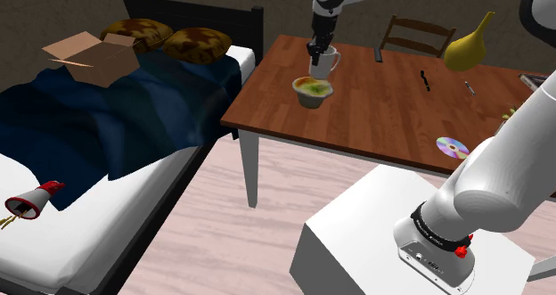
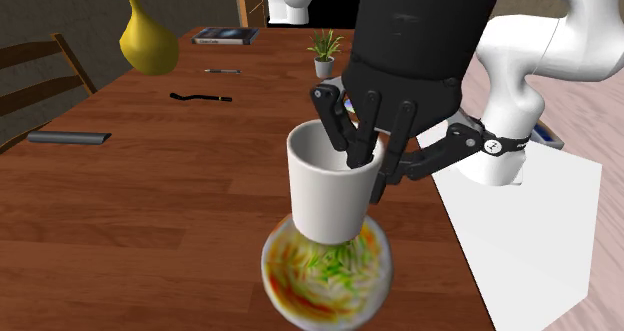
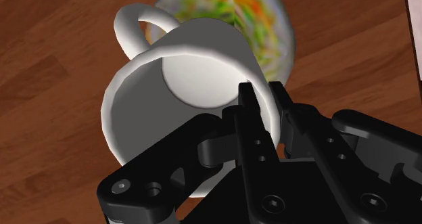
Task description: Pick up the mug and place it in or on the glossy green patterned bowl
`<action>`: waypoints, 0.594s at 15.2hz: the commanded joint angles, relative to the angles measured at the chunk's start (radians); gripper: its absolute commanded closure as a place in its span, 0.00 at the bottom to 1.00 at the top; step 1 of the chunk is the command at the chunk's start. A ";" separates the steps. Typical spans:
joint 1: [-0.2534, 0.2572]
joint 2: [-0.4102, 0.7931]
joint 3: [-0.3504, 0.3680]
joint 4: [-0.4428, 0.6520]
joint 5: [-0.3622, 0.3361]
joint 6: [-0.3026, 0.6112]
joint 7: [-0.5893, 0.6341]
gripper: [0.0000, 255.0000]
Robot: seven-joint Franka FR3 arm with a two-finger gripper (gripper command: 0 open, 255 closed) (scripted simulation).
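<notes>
Shoulder view: wooden table is the work surface. Step in hand, judged: placement, with the mug held aloft just above the bowl. Next move calls for a straight descent, then release. Second exterior view: bowl, glossy with green-orange streaks, sits at 6 o'clock of the mug. Mug is plain white, upright and empty. Gripper is clamped on the mug's wall at the 3 o'clock rim, one finger inside.

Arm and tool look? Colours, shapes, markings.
Arm: glossy white rounded links, dark joint rings, a small red part on the ring nearest the stand. Tool: all black, boxy body, two slim fingers on link bars with round screw holes.
</notes>
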 commanded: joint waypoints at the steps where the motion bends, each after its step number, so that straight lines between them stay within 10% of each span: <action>1: -0.001 0.004 -0.001 -0.023 0.001 0.029 -0.001 1.00; 9: -0.002 0.024 -0.002 -0.082 0.003 0.107 0.000 1.00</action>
